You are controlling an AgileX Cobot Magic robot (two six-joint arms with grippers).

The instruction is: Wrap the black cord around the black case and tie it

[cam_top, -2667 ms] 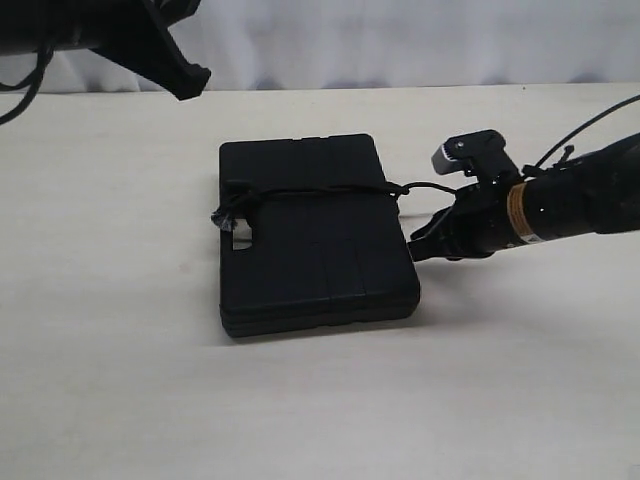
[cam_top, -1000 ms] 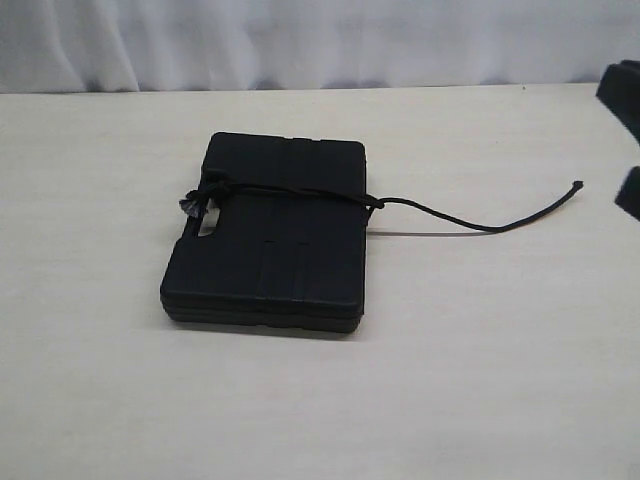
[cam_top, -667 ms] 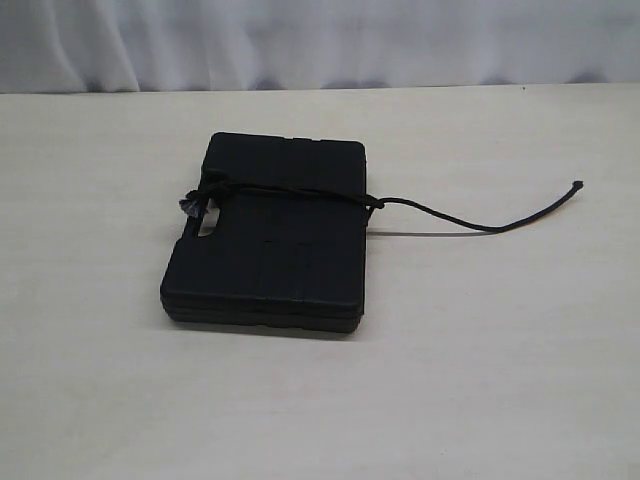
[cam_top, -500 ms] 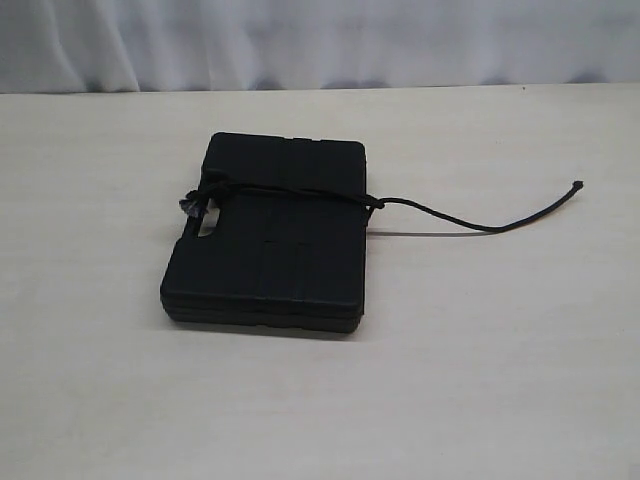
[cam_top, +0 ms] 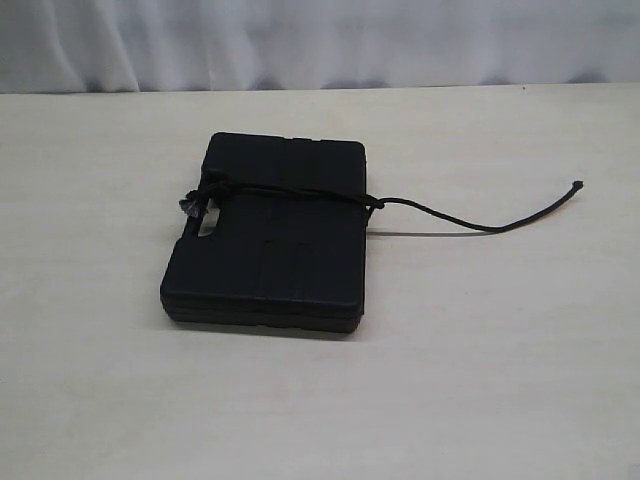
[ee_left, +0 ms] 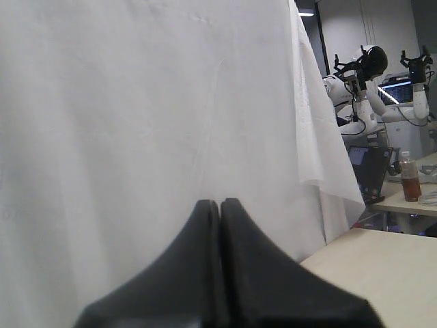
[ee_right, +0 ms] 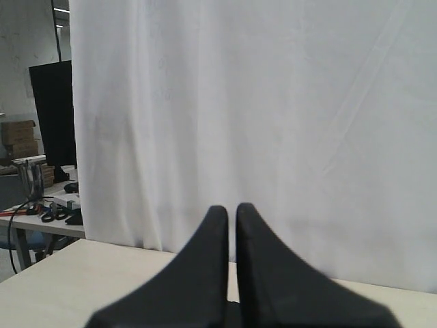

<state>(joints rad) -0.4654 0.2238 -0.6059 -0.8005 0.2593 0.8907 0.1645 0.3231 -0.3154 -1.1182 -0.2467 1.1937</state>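
We see the black case [cam_top: 280, 270] lying flat on the pale table [cam_top: 480, 370], a little left of the middle and resting on its broad face. Its handle cutout [cam_top: 208, 227] sits at the left edge. The black cord [cam_top: 378, 202] crosses the top of the case from left to right, on the far half of the lid, and is drawn snug against the surface. At the left edge, just above the cutout, the cord gathers into a frayed knot [cam_top: 190, 207]. At the right edge it bunches again where it leaves the case. From there a loose tail runs out to the right along the table, sagging toward us and then curving away, and its free end [cam_top: 577, 185] lies well apart from the case.

The left pincer [ee_left: 220, 205] has its two black fingers pressed together with nothing between them. The right pincer [ee_right: 232, 212] is also closed and empty, with only a hairline slit between its tips. Both point at the white curtain [cam_top: 320, 40] that hangs behind the far edge of the table. Each wrist view shows only a strip of table beneath its pincer. From these views we cannot tell how far the case and cord lie from either pincer, only that neither touches them.
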